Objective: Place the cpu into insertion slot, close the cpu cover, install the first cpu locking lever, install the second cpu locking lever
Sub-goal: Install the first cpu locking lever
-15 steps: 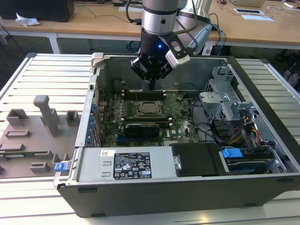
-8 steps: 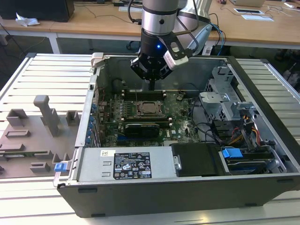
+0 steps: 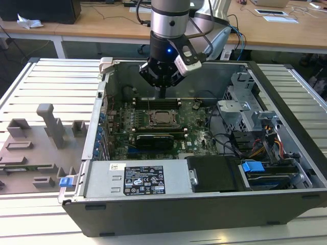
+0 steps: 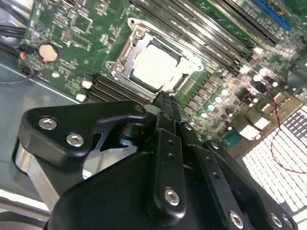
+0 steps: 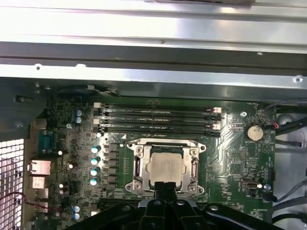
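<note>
Fingers: I read the two black fingers (image 5: pixel 160 192) as pressed together, only a thin seam between the pads, and nothing is gripped.
Gripper: the gripper (image 4: pixel 163 100) points down into the open case. In both wrist views its tip (image 5: pixel 166 188) sits at the edge of the socket. I cannot tell whether it touches the metal.
Cpu: the cpu (image 5: pixel 164 167) lies flat in the insertion slot (image 3: pixel 153 118), its pale metal top facing up and showing through the frame's opening.
Cpu cover: the cpu cover (image 5: pixel 165 145) is down, lying flat around the chip. In the second wrist view its silver frame (image 4: pixel 125 49) borders the chip on all sides.
Levers: I cannot make out from here whether either one is latched.
Memory slots: the long black memory slots (image 5: pixel 158 120) run beside the socket, on both sides.
Motherboard: the green motherboard (image 5: pixel 230 153) carries a coin cell (image 5: pixel 254 132) near the slot ends.
Case: in the exterior view the computer case (image 3: pixel 286 132) lies open on a slatted table (image 3: pixel 51 76), with the arm's gripper (image 3: pixel 162 95) hanging over the board inside it.
Power supply: the grey power supply (image 3: pixel 138 178) sits along the near wall.
Fixture: a grey moulded fixture (image 3: pixel 30 153) rests on the table at the exterior view's left, right beside the case.
</note>
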Motion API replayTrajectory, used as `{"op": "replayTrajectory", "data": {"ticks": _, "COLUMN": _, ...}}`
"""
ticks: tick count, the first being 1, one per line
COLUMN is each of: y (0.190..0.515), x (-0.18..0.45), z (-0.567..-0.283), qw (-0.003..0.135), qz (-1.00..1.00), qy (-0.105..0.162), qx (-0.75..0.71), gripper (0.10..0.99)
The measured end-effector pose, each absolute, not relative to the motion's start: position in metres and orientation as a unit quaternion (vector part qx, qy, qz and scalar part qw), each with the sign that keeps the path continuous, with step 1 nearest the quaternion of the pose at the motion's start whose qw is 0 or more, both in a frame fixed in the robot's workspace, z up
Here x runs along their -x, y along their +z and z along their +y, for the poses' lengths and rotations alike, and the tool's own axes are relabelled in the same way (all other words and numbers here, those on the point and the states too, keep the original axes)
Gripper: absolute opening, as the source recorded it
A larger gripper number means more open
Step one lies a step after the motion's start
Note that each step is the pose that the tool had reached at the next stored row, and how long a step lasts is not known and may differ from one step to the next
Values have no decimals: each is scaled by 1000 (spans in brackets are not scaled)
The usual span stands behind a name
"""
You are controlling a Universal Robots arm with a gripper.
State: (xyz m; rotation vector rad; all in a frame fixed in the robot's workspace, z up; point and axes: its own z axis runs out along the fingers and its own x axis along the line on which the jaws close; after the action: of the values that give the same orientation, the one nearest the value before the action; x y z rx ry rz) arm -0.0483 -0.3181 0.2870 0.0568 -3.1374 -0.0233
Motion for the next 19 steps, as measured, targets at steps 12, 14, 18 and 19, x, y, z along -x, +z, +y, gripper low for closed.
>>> {"op": "replayTrajectory", "data": {"ticks": 12, "y": 285, "x": 86, "z": -316, "qw": 0, "qz": -1000, "qy": -7, "qx": -18, "gripper": 106}}
{"op": "replayTrajectory", "data": {"ticks": 14, "y": 279, "x": 94, "z": -308, "qw": 0, "qz": -1000, "qy": -7, "qx": -18, "gripper": 106}}
{"op": "replayTrajectory", "data": {"ticks": 18, "y": 273, "x": 95, "z": -300, "qw": 0, "qz": -1000, "qy": -7, "qx": -18, "gripper": 106}}
{"op": "replayTrajectory", "data": {"ticks": 19, "y": 271, "x": 95, "z": -295, "qw": 0, "qz": -1000, "qy": -7, "qx": -18, "gripper": 106}}
